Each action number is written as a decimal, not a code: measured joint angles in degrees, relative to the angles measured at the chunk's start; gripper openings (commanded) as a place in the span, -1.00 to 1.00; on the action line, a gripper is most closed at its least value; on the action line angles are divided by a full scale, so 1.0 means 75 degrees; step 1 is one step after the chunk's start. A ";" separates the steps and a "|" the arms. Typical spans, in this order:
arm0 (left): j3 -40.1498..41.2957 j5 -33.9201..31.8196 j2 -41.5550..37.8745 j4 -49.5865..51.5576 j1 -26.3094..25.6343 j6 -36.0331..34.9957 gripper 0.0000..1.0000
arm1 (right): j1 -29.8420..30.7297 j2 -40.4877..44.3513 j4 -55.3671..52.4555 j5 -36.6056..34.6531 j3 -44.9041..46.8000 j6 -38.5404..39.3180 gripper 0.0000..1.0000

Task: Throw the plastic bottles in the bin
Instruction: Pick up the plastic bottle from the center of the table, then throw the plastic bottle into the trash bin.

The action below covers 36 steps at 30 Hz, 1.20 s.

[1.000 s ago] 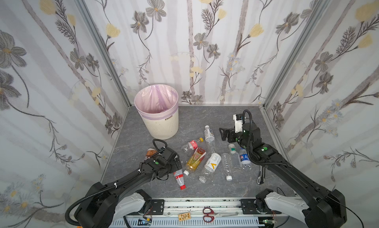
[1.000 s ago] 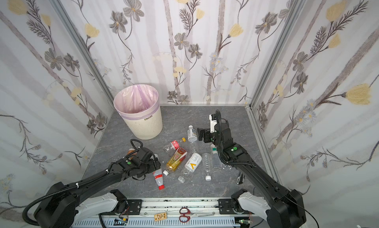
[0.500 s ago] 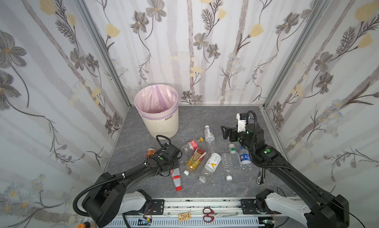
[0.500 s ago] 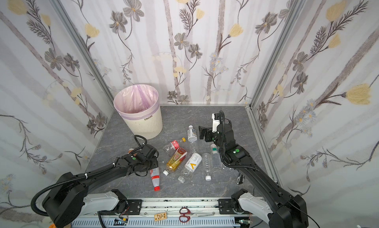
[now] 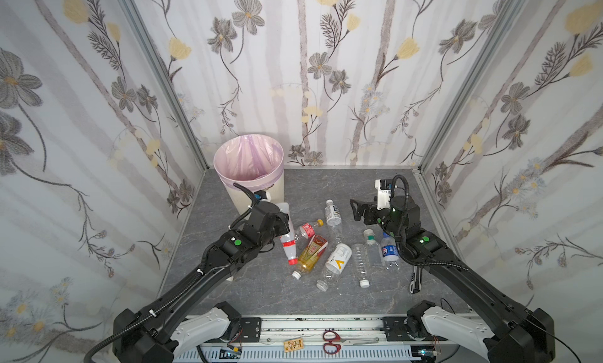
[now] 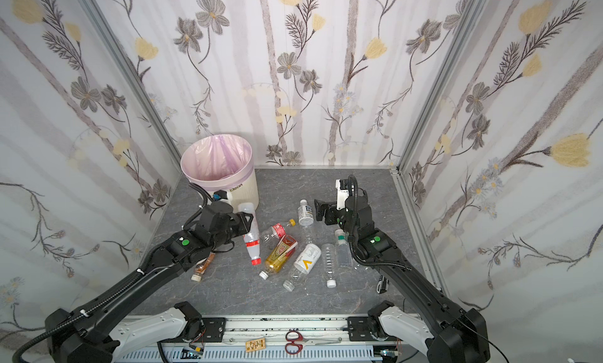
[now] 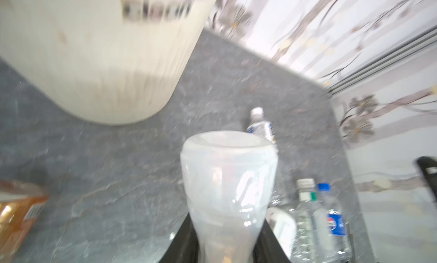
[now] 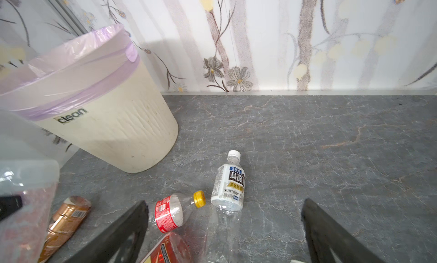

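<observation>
My left gripper is shut on a clear bottle with a red label and red cap. It hangs above the floor, cap down, its base close to the bin's wall. The cream bin with a pink liner stands at the back left. Several plastic bottles lie mid-floor. Among them are a white-labelled one and a red-labelled yellow-capped one. My right gripper hovers open above the white-labelled bottle, holding nothing.
A yellow-liquid bottle, a white-labelled bottle with a yellow V, a ribbed clear one, a green-labelled one and a blue-labelled one lie together. A brown bottle lies under my left arm. A utility knife lies at the right; scissors rest on the front rail.
My left gripper shut on the red-capped bottle and raised it off the floor toward the bin. The right gripper has stayed open and shifted slightly right.
</observation>
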<state>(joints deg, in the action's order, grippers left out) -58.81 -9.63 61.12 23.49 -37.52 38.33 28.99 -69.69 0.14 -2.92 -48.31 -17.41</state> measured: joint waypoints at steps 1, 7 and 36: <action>-0.0493 -0.0067 0.0015 -0.0009 0.0000 -0.0140 -0.34 | 0.0006 0.0003 0.0012 0.0003 -0.0061 0.0015 0.99; -0.3526 -0.0912 0.0644 -0.0125 0.0009 -0.1154 -0.26 | 0.0041 0.0003 0.0026 0.0032 -0.0379 0.0070 0.99; -0.1233 -0.0297 0.0548 -0.1454 0.0752 -0.1527 1.00 | 0.0286 -0.1839 0.0058 0.0149 -0.0644 0.0047 0.99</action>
<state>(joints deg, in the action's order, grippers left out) -68.05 -11.86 65.23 12.58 -31.88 26.87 31.14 -83.48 0.58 -1.80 -53.15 -17.06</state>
